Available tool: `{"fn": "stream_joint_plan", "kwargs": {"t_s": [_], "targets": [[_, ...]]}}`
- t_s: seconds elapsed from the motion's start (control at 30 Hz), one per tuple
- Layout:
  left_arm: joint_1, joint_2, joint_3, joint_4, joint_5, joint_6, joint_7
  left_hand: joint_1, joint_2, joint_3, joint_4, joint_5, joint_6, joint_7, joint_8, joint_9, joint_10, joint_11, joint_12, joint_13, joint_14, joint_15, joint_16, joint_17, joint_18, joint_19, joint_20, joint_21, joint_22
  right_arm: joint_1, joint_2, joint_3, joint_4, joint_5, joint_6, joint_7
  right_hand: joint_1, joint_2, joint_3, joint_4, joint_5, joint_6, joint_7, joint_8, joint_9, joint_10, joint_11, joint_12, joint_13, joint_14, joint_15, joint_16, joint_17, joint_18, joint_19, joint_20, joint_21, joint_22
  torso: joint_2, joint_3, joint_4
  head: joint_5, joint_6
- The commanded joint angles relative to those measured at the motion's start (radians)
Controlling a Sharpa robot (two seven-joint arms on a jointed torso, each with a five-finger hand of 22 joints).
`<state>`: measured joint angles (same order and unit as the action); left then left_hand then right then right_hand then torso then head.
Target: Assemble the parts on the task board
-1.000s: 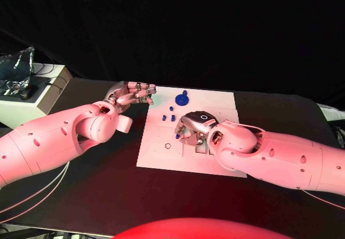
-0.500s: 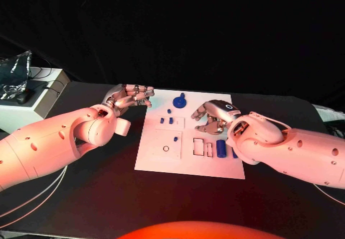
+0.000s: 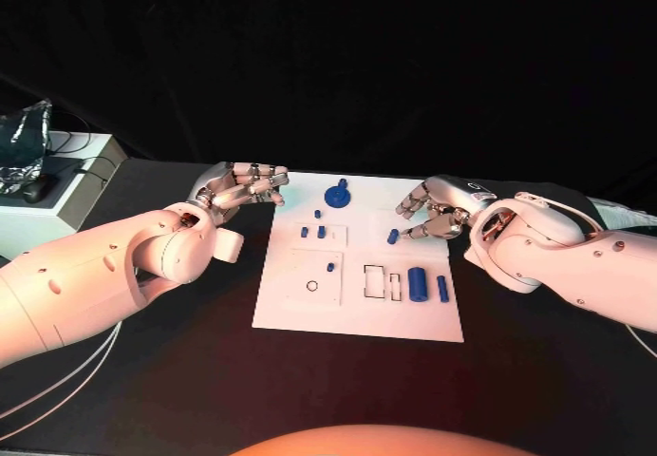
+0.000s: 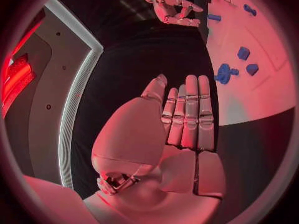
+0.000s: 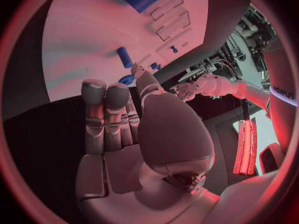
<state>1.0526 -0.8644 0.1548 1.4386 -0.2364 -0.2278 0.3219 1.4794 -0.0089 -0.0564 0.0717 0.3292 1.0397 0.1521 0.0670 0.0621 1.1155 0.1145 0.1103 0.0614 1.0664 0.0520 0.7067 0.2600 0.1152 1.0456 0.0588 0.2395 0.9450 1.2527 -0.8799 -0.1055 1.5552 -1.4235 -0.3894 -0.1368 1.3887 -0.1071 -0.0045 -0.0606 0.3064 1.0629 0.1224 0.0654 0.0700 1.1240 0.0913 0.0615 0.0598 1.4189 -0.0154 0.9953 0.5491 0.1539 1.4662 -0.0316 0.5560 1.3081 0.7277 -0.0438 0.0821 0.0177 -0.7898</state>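
The right robot hand (image 3: 441,215) is empty, fingers loosely apart. A small blue part (image 3: 393,237) lies on the task board (image 3: 359,313) just beside it, nearer than the spread left robot hand (image 3: 247,184).

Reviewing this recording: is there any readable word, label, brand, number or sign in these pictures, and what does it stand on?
No text can be read for certain.
Right wrist view: pale lettering runs along the left arm, too blurred and bent to read.
Head view: a small ring mark on the back of the right robot hand, a symbol and no letters.
Task board: outlines and slots, no print visible.
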Motion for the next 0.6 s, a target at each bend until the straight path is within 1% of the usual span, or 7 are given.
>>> {"fn": "stream_joint_plan", "kwargs": {"t_s": [0.03,0.17,0.27,0.4,0.5,0.53,0.6], "targets": [[0.000,0.000,0.001,0.005,0.002,0.007,0.022,-0.001,-0.003,-0.007,-0.001,-0.003,0.000,0.000,-0.002,0.001,0.001,0.001,-0.002,0.001,-0.007,0.002,-0.004,-0.001,-0.021,-0.001,0.002,-0.008,-0.002,0.002,0.004,-0.001,-0.007,-0.077,0.111,0.002,0.011,-0.007,-0.006,0.008,-0.010,0.003,-0.004,-0.003,0.001,-0.002,0.000,0.001,0.000,-0.001,0.002,0.000,0.001,0.016,0.044,0.007,-0.006,0.063,-0.001,0.0000,0.0002,-0.002,-0.002],[-0.001,-0.001,0.001,0.007,0.002,0.006,0.021,0.000,-0.002,-0.007,-0.001,-0.003,0.000,0.000,-0.002,0.001,0.000,0.002,-0.003,0.001,-0.009,0.003,-0.004,-0.001,-0.021,-0.002,0.002,-0.010,-0.002,0.003,0.018,-0.003,-0.019,-0.108,0.123,-0.010,0.017,-0.004,-0.005,0.015,-0.013,0.004,-0.004,-0.003,0.000,0.007,-0.002,0.000,0.000,0.000,0.001,0.000,0.002,0.015,0.046,0.006,0.000,0.065,-0.001,-0.0003,-0.0002,-0.002,-0.003],[-0.001,-0.002,0.001,0.005,0.002,0.004,0.018,0.002,-0.001,-0.007,-0.002,-0.003,0.000,0.001,-0.002,0.001,0.000,0.001,-0.003,0.001,-0.010,0.003,-0.004,-0.001,-0.021,-0.002,0.002,-0.010,-0.002,0.003,0.032,-0.007,-0.031,-0.121,0.124,-0.015,0.020,0.001,0.000,0.015,-0.013,0.005,-0.004,-0.003,0.000,0.016,-0.004,0.000,0.000,0.000,-0.001,0.001,0.002,0.014,0.047,0.005,0.003,0.066,-0.001,0.0000,0.0008,-0.006,-0.004],[-0.001,-0.002,0.001,0.003,0.001,0.003,0.016,0.002,-0.001,-0.007,-0.002,-0.003,0.000,0.001,-0.002,0.001,0.000,0.001,-0.003,0.001,-0.010,0.003,-0.004,-0.001,-0.021,-0.002,0.002,-0.010,-0.002,0.002,0.050,-0.010,-0.046,-0.134,0.114,-0.022,0.022,0.005,0.008,0.013,-0.013,0.004,-0.002,-0.003,-0.001,0.020,-0.004,0.000,0.000,0.001,-0.001,0.001,0.003,0.013,0.047,0.004,0.005,0.066,-0.002,-0.0015,0.0023,-0.009,-0.005],[-0.001,-0.002,0.001,0.002,0.001,0.001,0.014,0.002,-0.001,-0.007,-0.002,-0.003,0.000,0.001,-0.002,0.001,0.000,0.001,-0.003,0.001,-0.010,0.003,-0.004,-0.001,-0.021,-0.002,0.002,-0.010,-0.002,0.001,0.064,-0.012,-0.054,-0.143,0.094,-0.032,0.019,0.013,0.032,0.008,-0.018,0.008,-0.001,-0.003,-0.001,0.033,-0.007,0.000,-0.001,0.001,-0.003,0.002,0.004,0.012,0.047,0.003,0.010,0.067,-0.001,-0.0025,0.0032,-0.010,-0.005],[-0.001,-0.001,0.001,0.002,0.001,0.000,0.013,0.002,-0.001,-0.007,-0.002,-0.003,0.000,0.001,-0.002,0.001,0.000,0.001,-0.003,0.001,-0.010,0.003,-0.004,-0.001,-0.021,-0.002,0.002,-0.010,-0.002,0.001,0.068,-0.013,-0.057,-0.144,0.088,-0.034,0.018,0.020,0.047,0.009,-0.035,0.009,0.001,-0.004,-0.001,0.037,-0.007,-0.001,-0.001,0.001,-0.003,0.003,0.004,0.012,0.048,0.002,0.012,0.067,-0.001,-0.0025,0.0029,-0.010,-0.004],[-0.001,-0.001,0.001,0.001,0.001,-0.001,0.011,0.002,0.001,-0.006,-0.001,-0.002,0.002,0.001,-0.002,0.001,0.001,0.001,-0.004,0.001,-0.011,0.003,-0.003,-0.002,-0.022,-0.002,0.002,-0.011,-0.001,-0.001,0.077,-0.013,-0.061,-0.147,0.081,-0.039,0.006,0.011,0.100,0.012,-0.046,0.014,0.002,-0.005,-0.002,0.037,-0.007,-0.001,-0.001,0.001,-0.003,0.004,0.004,0.011,0.047,0.001,0.012,0.067,-0.002,-0.0023,0.0026,-0.009,-0.005]]}}
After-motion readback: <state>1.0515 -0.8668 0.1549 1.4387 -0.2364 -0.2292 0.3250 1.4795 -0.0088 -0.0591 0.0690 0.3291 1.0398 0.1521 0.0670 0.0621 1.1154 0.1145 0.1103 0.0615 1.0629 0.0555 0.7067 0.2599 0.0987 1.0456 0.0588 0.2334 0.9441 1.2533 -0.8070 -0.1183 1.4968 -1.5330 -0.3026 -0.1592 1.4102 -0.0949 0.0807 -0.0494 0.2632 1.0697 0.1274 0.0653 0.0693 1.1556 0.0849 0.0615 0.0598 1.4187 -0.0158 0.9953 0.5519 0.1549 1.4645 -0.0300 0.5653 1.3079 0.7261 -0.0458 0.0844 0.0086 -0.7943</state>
